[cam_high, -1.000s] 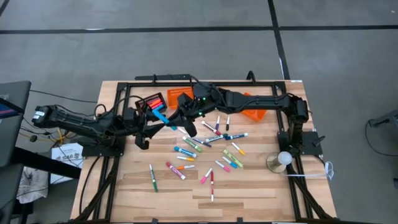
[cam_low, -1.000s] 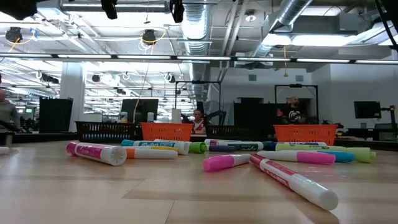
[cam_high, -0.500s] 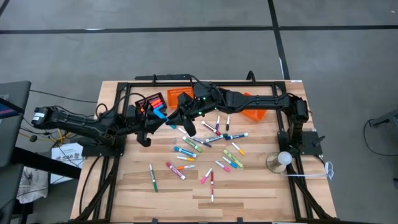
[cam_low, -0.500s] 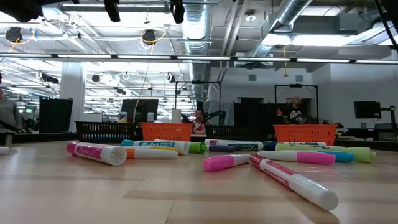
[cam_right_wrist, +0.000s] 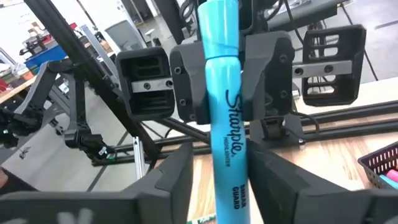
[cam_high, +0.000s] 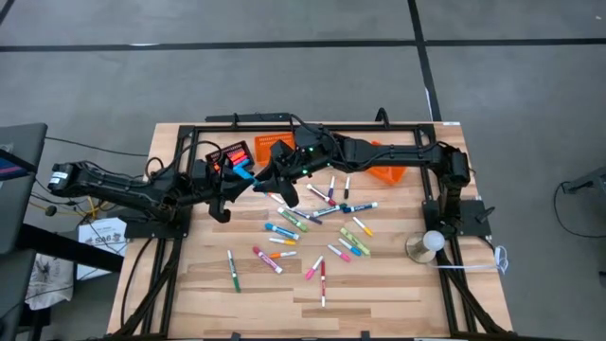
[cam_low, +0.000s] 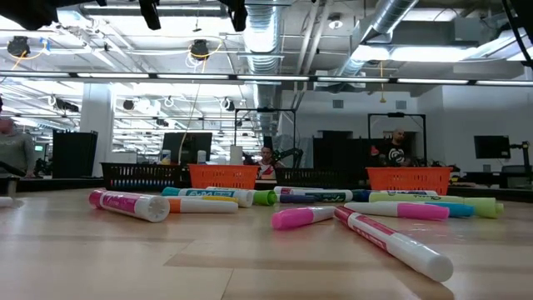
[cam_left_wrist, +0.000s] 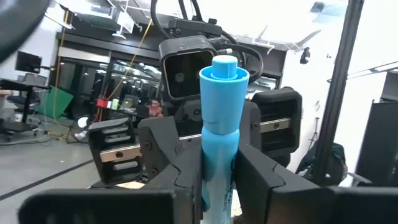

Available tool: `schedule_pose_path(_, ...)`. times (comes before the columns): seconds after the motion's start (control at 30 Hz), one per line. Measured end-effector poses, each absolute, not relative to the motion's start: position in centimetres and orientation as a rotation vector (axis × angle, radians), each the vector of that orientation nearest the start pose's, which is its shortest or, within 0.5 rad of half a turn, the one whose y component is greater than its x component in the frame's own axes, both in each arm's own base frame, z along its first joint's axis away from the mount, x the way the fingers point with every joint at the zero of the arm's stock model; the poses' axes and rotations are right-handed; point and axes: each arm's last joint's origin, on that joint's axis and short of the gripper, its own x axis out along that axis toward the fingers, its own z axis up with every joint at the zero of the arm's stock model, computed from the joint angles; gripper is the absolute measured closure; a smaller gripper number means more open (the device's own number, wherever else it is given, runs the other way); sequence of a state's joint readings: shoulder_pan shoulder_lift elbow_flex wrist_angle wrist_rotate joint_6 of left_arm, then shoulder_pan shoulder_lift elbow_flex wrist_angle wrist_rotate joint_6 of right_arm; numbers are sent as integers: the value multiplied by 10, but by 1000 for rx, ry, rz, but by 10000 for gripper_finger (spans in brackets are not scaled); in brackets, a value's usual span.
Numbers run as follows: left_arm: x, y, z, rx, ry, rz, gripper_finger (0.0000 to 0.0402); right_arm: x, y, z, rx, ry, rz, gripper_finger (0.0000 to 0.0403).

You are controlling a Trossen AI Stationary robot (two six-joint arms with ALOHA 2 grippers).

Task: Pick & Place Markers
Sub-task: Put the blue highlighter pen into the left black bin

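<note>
A light blue marker (cam_high: 243,173) is held in the air over the table's far left part, between my two grippers, which face each other. My left gripper (cam_high: 234,183) reaches in from the table's left and is shut on it. My right gripper (cam_right_wrist: 222,186) comes from the right and is open; its fingers stand on either side of the barrel with a gap showing. Several more markers (cam_high: 317,227) with coloured caps lie flat and scattered on the wooden table (cam_high: 398,284), and the low view also shows these markers (cam_low: 300,218). My left gripper pinches the blue marker's barrel (cam_left_wrist: 217,158) between its two fingers, just below the cap. The cap end (cam_left_wrist: 224,78) stands out beyond the fingers. The fingers come about level from the table's left. The marker is lifted clear of the table.
Small orange and black slotted baskets (cam_high: 248,152) stand at the far left behind the grippers, and an orange basket (cam_high: 386,170) sits far right under my right arm. A round lamp-like object (cam_high: 429,242) stands at the right edge. The near part of the table holds few markers.
</note>
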State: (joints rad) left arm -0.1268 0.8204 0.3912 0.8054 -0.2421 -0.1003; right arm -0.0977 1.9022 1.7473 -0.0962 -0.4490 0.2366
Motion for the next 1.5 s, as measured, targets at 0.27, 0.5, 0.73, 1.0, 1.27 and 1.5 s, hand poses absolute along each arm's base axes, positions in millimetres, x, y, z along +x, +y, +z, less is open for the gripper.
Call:
schedule_pose_path(0.27, 175, -14, 280, -147, -315, 135, 336, 445, -37, 348, 293, 319, 390, 223)
schedule_pose_path(0.5, 165, -10, 276, -136, -222, 227, 336, 440, -40, 350, 236, 327, 436, 234)
schedule_pose_path(0.73, 155, -7, 266, -148, -92, 279, 336, 422, -52, 370, 213, 307, 404, 241)
schedule_pose_path(1.0, 157, 1, 246, -186, 89, 346, 336, 393, -61, 371, 206, 402, 342, 240)
schedule_pose_path(1.27, 161, 27, 249, -172, 260, 412, 336, 358, -57, 349, 243, 425, 171, 239)
schedule_pose_path(1.5, 173, 60, 256, -176, 456, 404, 336, 316, -47, 342, 244, 261, 106, 241)
